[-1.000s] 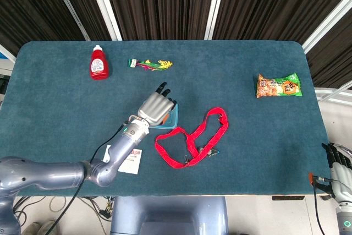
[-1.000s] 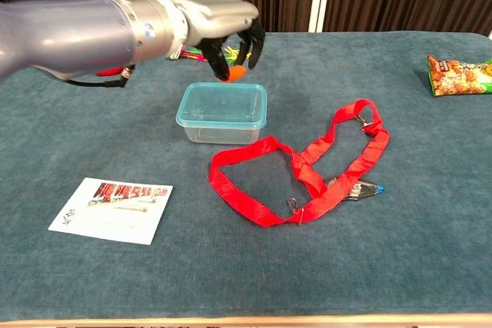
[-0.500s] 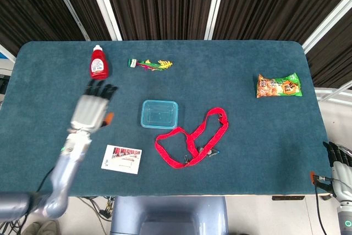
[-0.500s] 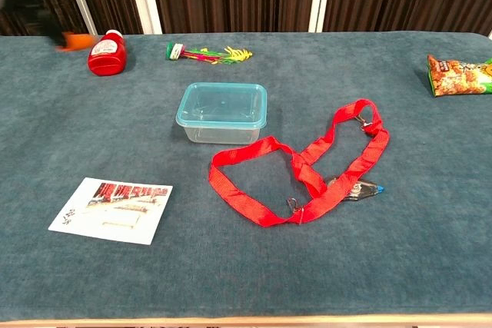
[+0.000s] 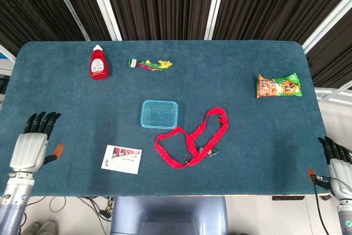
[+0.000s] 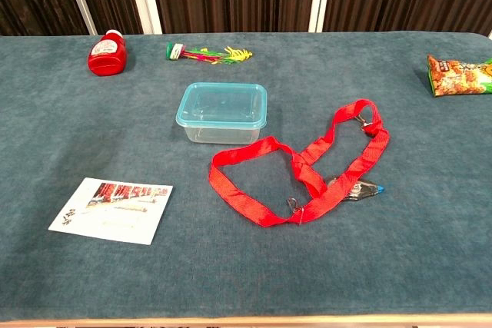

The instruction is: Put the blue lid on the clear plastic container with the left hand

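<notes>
The clear plastic container (image 5: 160, 114) (image 6: 223, 111) stands near the table's middle with the blue lid (image 5: 160, 107) (image 6: 222, 103) lying flat on its rim. My left hand (image 5: 31, 148) is far to the left, over the table's front left edge, fingers spread and holding nothing. My right hand (image 5: 338, 164) shows only at the lower right, off the table's corner, fingers apart and empty. Neither hand appears in the chest view.
A red lanyard (image 5: 192, 137) (image 6: 306, 168) lies just right of the container. A printed card (image 5: 122, 159) (image 6: 112, 209) sits front left. A ketchup bottle (image 5: 98, 63), a bundle of coloured sticks (image 5: 150, 64) and a snack bag (image 5: 279, 85) lie further back.
My left hand has drawn away from the container, swinging left and back toward the table's front left edge. The container with its lid has stayed put.
</notes>
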You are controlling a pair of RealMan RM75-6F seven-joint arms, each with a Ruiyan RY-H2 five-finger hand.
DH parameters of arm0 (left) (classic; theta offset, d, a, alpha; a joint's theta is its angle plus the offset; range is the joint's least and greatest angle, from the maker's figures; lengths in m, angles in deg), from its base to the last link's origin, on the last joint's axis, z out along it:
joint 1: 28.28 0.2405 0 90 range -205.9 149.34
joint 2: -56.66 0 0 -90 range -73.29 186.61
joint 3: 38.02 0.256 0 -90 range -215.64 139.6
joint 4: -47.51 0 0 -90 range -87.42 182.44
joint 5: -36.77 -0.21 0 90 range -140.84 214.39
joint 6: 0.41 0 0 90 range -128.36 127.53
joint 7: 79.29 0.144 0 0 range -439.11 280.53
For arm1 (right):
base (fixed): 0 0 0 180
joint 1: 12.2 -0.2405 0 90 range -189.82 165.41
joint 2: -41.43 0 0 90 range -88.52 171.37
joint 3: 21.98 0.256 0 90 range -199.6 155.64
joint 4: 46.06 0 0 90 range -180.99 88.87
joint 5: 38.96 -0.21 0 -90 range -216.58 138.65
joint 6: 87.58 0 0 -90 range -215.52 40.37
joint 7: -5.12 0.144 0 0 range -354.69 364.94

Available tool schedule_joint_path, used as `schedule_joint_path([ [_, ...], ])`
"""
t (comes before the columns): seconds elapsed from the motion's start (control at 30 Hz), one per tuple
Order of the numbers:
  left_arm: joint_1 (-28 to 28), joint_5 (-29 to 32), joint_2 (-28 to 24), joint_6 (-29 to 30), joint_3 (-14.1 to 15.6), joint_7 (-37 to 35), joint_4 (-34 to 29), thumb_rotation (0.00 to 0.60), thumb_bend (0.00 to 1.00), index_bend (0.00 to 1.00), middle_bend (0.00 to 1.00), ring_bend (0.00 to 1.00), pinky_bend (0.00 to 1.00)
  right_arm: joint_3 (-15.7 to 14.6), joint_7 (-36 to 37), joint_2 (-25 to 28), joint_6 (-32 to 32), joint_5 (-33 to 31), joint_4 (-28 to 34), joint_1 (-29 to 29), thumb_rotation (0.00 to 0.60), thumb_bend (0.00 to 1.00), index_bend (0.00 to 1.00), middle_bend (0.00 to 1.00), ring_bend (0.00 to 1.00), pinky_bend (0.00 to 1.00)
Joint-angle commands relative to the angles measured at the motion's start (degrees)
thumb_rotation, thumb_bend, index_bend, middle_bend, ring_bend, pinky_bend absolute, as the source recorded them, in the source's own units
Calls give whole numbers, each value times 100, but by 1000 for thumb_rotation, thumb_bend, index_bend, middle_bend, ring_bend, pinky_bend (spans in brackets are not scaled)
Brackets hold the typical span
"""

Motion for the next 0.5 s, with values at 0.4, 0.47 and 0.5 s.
schedule_joint_path([
  [0.4, 623, -434, -149, -55, -153, -521, 297, 600, 333, 73, 73, 0, 0, -115, 339, -134, -401, 834, -412, 13, 600, 392, 56, 38, 23, 0],
  [0.47, 654, -438, -163, -108, -209, -539, 297, 600, 333, 73, 72, 0, 0, -119, 350, -142, -419, 847, -422, 21, 600, 393, 56, 38, 23, 0],
  [0.5, 669, -420, -171, -146, -249, -544, 303, 600, 333, 73, 72, 0, 0, -123, 354, -144, -421, 846, -426, 24, 600, 393, 56, 38, 23, 0],
])
